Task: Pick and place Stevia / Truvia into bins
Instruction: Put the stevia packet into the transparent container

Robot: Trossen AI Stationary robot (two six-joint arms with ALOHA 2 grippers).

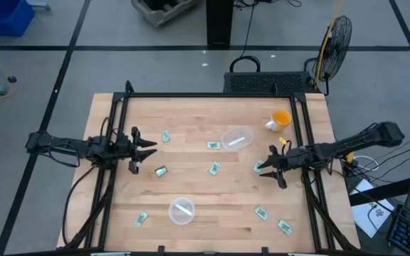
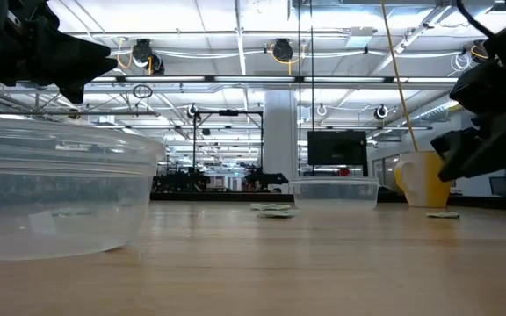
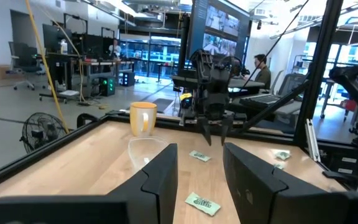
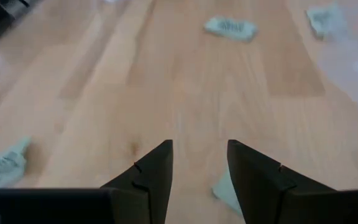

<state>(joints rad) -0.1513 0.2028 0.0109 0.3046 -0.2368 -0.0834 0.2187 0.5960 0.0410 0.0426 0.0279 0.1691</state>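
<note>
I see the sachets scattered flat across the wooden table (image 1: 191, 178). One sachet (image 1: 213, 168) near the middle lies with its long axis running roughly from the near edge toward the far edge, slightly tilted. Another (image 1: 213, 145), beside the far bowl, lies with its long side along the table's width. The one at the left (image 1: 161, 171) sits angled, and two more (image 1: 261, 212) (image 1: 285, 227) lie diagonally near the front right corner.

The far bowl (image 1: 237, 138) holds no sachet, and neither does the near bowl (image 1: 181, 210). An orange cup (image 1: 280, 119) stands at the back right.

My right gripper (image 1: 265, 169) hangs low over the table's right side, its fingers (image 4: 151, 171) apart with bare wood showing between them. A pale sachet (image 4: 224, 186) lies just beside one fingertip; I cannot tell whether they touch. It holds nothing.

My left gripper (image 1: 148, 149) hovers over the left side, fingers (image 3: 160, 177) apart, empty, with a sachet (image 3: 202, 202) on the wood ahead of it.
</note>
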